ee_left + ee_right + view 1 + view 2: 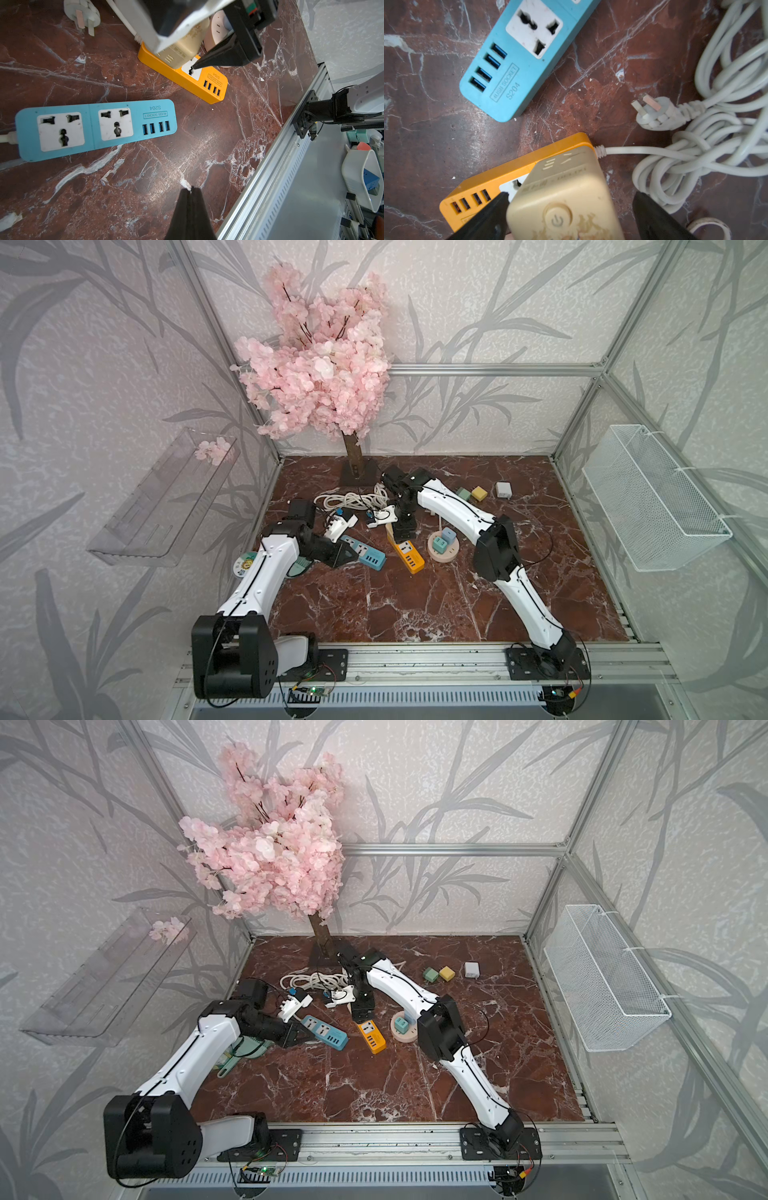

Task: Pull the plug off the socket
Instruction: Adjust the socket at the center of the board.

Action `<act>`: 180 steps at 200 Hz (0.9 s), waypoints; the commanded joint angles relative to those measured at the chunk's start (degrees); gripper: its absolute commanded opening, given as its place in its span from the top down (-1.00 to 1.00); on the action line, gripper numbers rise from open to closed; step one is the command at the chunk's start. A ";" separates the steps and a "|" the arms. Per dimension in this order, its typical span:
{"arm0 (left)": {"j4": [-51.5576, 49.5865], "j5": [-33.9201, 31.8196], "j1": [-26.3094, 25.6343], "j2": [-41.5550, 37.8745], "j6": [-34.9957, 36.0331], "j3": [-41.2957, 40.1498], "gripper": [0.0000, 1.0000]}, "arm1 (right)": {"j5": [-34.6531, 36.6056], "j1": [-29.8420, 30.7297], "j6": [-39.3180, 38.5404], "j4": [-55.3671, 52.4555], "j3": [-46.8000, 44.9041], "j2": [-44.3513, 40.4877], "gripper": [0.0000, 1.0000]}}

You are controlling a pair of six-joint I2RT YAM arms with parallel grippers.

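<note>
A beige cube plug (562, 197) with a power button sits plugged into the orange socket strip (500, 172), which lies mid-table in both top views (409, 558) (372, 1038). My right gripper (570, 194) stands open astride the plug: one finger rests against one side of it, and the other is a gap away from the opposite side. The left wrist view shows the same plug (182, 49) on the strip (207, 87). My left gripper (192, 188) is shut on nothing, low over the table beside the blue socket strip (93, 126).
A coil of white cable (357, 499) with a loose three-pin plug (654, 114) lies behind the strips. A round pink socket (444, 547) holding small cubes stands right of the orange strip. A pink blossom tree (320, 364) is at the back and a wire basket (656, 497) on the right wall.
</note>
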 commanded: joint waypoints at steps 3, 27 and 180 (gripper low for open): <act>-0.63 1.51 0.45 0.81 0.03 1.60 1.00 | -0.77 0.28 0.07 1.60 -2.76 -1.05 -0.91; -0.84 1.70 0.47 1.07 -0.02 1.87 1.00 | -0.77 0.32 0.40 2.91 -2.52 -0.81 -0.85; -0.02 0.81 0.75 4.00 -0.88 2.66 1.00 | 2.96 0.46 15.76 19.85 -17.50 -10.54 1.00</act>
